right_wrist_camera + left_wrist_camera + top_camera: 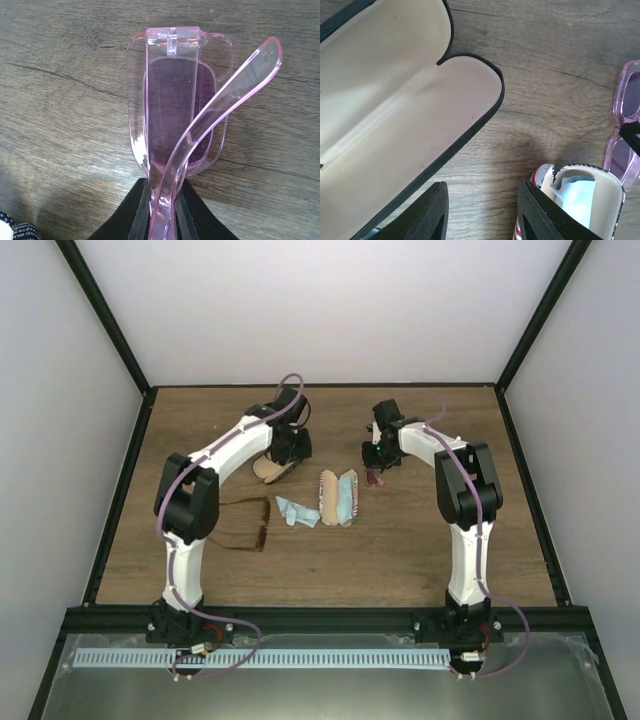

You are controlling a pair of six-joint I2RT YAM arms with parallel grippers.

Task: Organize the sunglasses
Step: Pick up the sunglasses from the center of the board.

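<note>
The brown sunglasses [251, 525] lie unfolded on the table beside the left arm, with no gripper touching them. A second, clear pink pair of sunglasses [170, 100] is folded, and my right gripper [162, 210] is shut on the middle of it just above the wood. In the top view that pink pair [375, 477] hangs under the right gripper [376, 462]. My left gripper [482, 215] is open with only bare wood between its fingers. It hovers between the open tan case [395, 125] and the open striped case [600, 200].
A light blue cloth [297, 512] lies between the brown sunglasses and the red-and-white striped case [338, 496]. Another blue cloth [577, 192] sits inside that case. The tan case [268, 469] is under the left wrist. Black frame rails border the table.
</note>
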